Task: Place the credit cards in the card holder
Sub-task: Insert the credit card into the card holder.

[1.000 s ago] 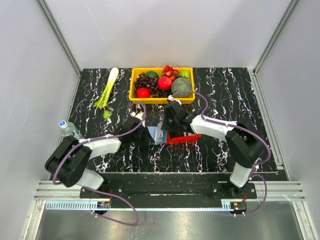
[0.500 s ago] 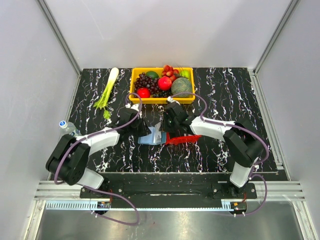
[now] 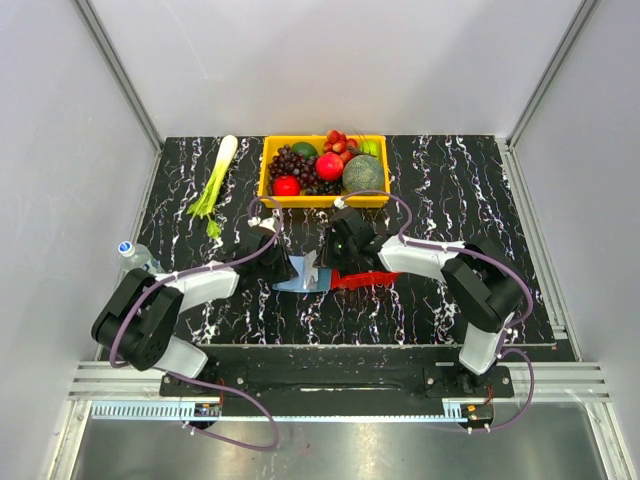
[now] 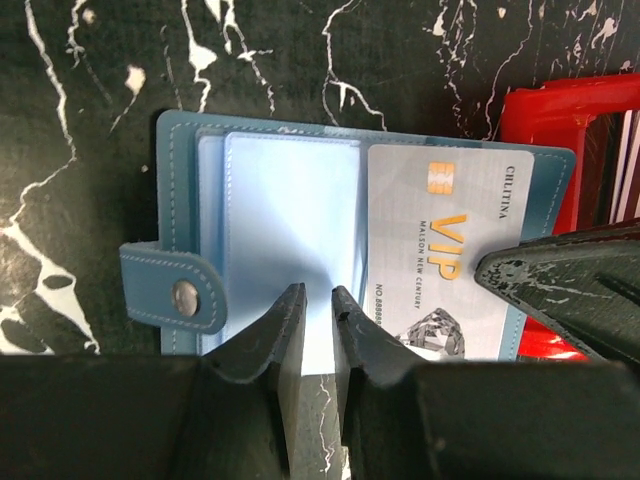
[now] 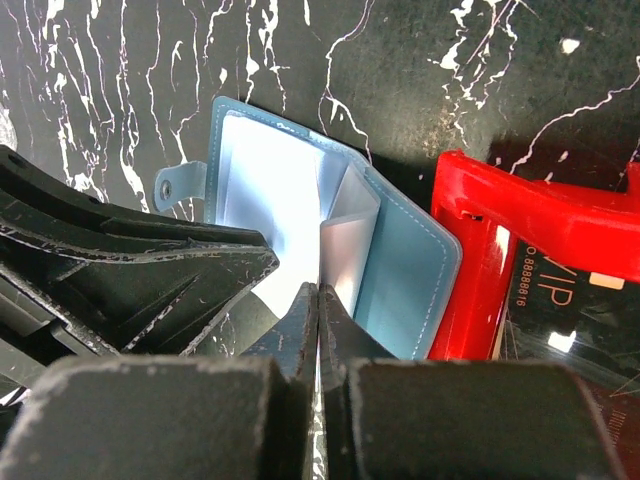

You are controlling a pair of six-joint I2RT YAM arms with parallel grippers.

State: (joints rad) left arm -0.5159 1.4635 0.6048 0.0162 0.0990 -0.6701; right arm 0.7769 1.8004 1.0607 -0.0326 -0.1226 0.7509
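Overhead, a black marble-patterned table [image 3: 460, 190] carries an open blue card holder [image 3: 298, 279] near its middle, with a red tray [image 3: 368, 280] just beside its right edge. The left gripper [image 3: 276, 262] reaches over the holder's left half and the right gripper [image 3: 336, 258] over its right half, the two close together. From the left wrist, the holder lies spread open, snap tab at the left and pale clear pockets inside; a white VIP credit card [image 4: 440, 240] covers its right half. The left gripper's fingertips sit directly over the near edge of the middle pocket, a narrow gap between them showing pale plastic; whether they touch it cannot be told. The right gripper's jaws are pressed together, their tip at a pale pocket leaf near the holder's middle; whether they pinch it is unclear. From the right wrist, this pocket leaf stands up just beyond those closed tips, and a dark credit card [image 5: 560, 300] lies in the red tray. At the table's far side sit a yellow crate [image 3: 264, 172] of fruit and a bunch of celery.
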